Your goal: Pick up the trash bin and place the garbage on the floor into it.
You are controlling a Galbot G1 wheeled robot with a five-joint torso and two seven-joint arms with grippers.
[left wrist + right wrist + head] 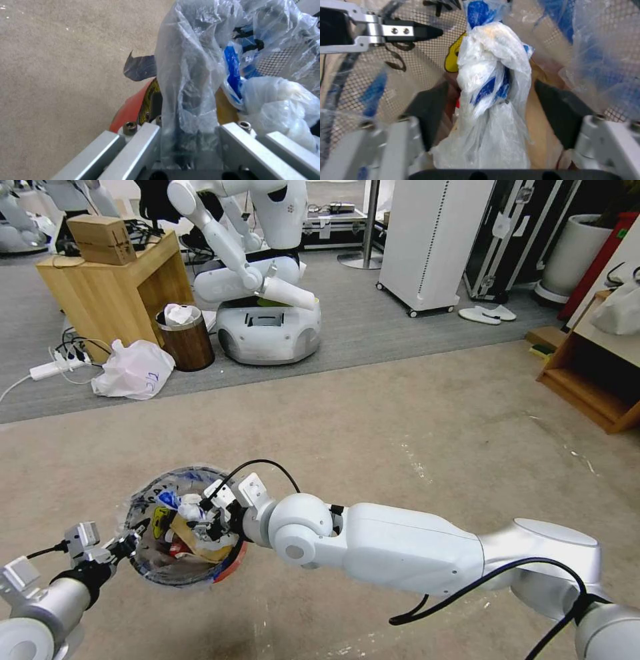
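While the left gripper [127, 543] pinches the rim of the bin [230, 569], its fingers together on the red edge and the liner [186, 75] draped over it, the right gripper [217, 520] reaches down inside the bin's mouth. That split looks deliberate: 1 arm carries the bin clear of the floor [400, 447] so the other can drop litter straight in. Between the right gripper's fingers [426, 110], which stand apart, hangs a white and blue wrapper [493, 75]; the fingers flank it without pressing, so I judge it released or nearly so (it may be resting on the pile below). Just under that gripper sit the other pieces of garbage [193, 537], among them a tan bag [540, 120] and something yellow. Across the bin from the right gripper, the tip of the left one shows in front of the meshed liner. Much stays hard to read. The liner veils part of the left fingers, so the exact bite on the rim is unclear. How deep the pile goes is hidden by the arm and the bag folds. The carpet near both grippers shows no loose litter, though the arm covers part of it and the ground close to the robot is cut off, so I cannot tell if any is left.
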